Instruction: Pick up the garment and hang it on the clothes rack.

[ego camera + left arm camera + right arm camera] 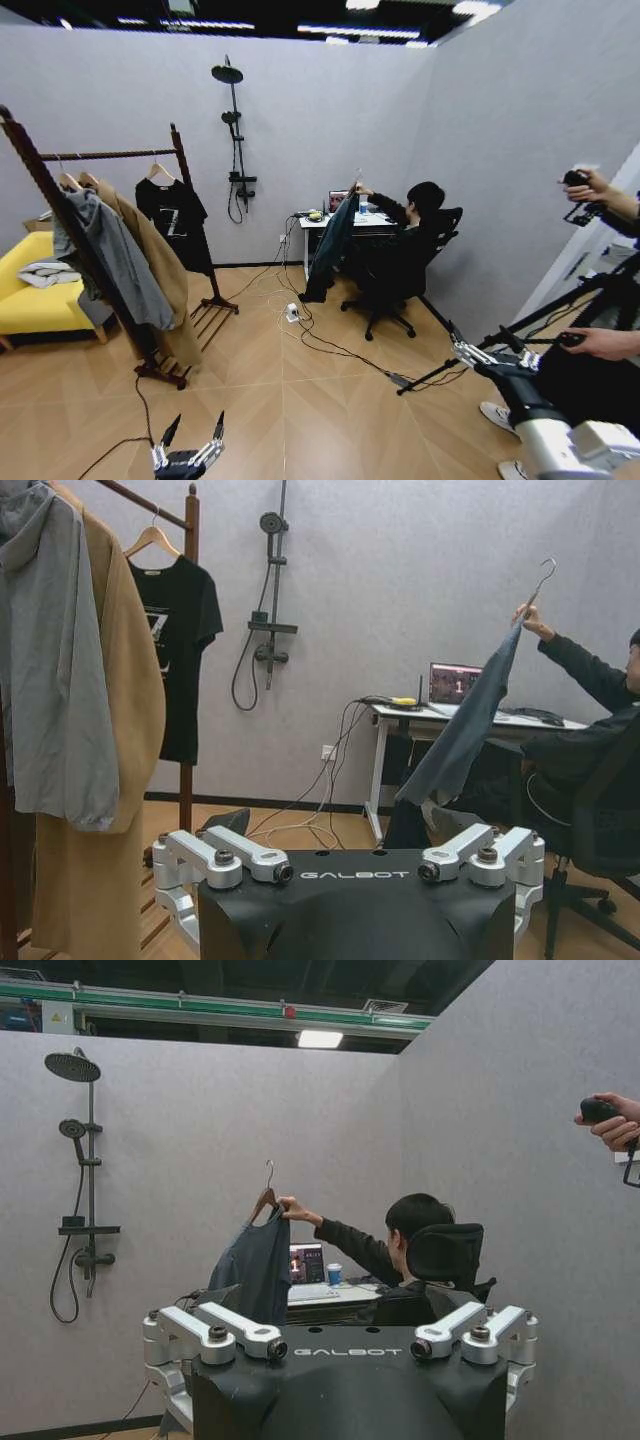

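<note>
The clothes rack (120,240) stands at the left of the room, carrying a grey jacket (110,255), a tan coat (160,270) and a black T-shirt (175,222). The garment (332,245) hangs well apart from it, near the desk (330,222) at the back wall, held up by its hanger (266,1196) in a seated person's raised hand (289,1206). The left gripper (190,440) sits low in front of the robot, fingers spread apart and empty. The right gripper (478,350) is raised at the right, fingers likewise apart, gripping nothing.
</note>
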Controlling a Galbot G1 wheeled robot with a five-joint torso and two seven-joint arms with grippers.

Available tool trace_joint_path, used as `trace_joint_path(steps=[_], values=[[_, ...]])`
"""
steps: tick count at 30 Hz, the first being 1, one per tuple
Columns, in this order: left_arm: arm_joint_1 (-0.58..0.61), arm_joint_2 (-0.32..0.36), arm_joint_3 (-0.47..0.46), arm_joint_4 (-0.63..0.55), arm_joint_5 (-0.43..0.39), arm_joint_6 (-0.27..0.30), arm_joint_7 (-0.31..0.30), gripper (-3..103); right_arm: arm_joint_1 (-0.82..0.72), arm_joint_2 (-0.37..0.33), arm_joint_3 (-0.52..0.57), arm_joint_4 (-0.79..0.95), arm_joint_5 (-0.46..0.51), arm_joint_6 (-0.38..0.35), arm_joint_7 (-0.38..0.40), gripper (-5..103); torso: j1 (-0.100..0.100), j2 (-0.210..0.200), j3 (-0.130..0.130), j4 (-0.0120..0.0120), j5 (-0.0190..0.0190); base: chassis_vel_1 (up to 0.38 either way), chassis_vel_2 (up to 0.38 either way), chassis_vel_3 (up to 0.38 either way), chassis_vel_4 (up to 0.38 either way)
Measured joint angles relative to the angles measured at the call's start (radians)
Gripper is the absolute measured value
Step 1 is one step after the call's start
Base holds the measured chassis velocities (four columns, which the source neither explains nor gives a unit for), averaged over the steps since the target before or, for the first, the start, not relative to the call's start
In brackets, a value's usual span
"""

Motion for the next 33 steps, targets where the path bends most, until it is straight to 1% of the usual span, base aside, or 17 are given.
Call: trace_joint_path(steps=[13, 18, 28, 29, 31, 32, 33], values=[[0.0, 0.0, 0.0, 0.0, 0.0, 0.0, 0.0, 100, 0.009, -0.003, -0.001, -0.024, 0.009, 0.004, -0.011, 100, 0.0, 0.0, 0.0, -0.0001, 0.0, 0.0, 0.0, 0.0, 0.0], [0.0, 0.0, 0.0, 0.0, 0.0, 0.0, 0.0, 100, 0.01, -0.003, 0.0, -0.038, 0.009, 0.021, -0.026, 100, 0.0, 0.0, 0.0, 0.0, 0.0001, -0.048, 0.043, 0.039, -0.048], [0.0, 0.0, 0.0, 0.0, 0.0, 0.0, 0.0, 100, 0.021, -0.008, 0.001, -0.051, 0.023, 0.025, -0.019, 100, 0.0, 0.0, 0.0, -0.0001, -0.0003, -0.158, 0.15, 0.166, -0.162], [0.0, 0.0, 0.0, 0.0, 0.0, 0.0, 0.0, 100, 0.027, -0.011, 0.001, -0.056, 0.032, 0.023, -0.01, 100, 0.0, 0.0, 0.0, 0.0003, 0.0006, -0.228, 0.223, 0.205, -0.208], [0.0, 0.0, 0.0, 0.0, 0.0, 0.0, 0.0, 100, 0.038, -0.017, -0.002, -0.066, 0.059, 0.015, 0.011, 100, 0.0, 0.0, 0.0, -0.0004, -0.0009, -0.274, 0.224, 0.259, -0.227], [0.0, 0.0, 0.0, 0.0, 0.0, 0.0, 0.0, 100, 0.038, -0.017, -0.002, -0.066, 0.059, 0.015, 0.011, 100, 0.0, 0.0, 0.0, -0.0004, -0.0009, -0.274, 0.234, 0.272, -0.227], [0.0, 0.0, 0.0, 0.0, 0.0, 0.0, 0.0, 100, 0.045, -0.022, -0.004, -0.072, 0.069, 0.01, 0.019, 100, 0.0, 0.0, 0.0, -0.0001, 0.0004, -0.287, 0.234, 0.317, -0.284]])
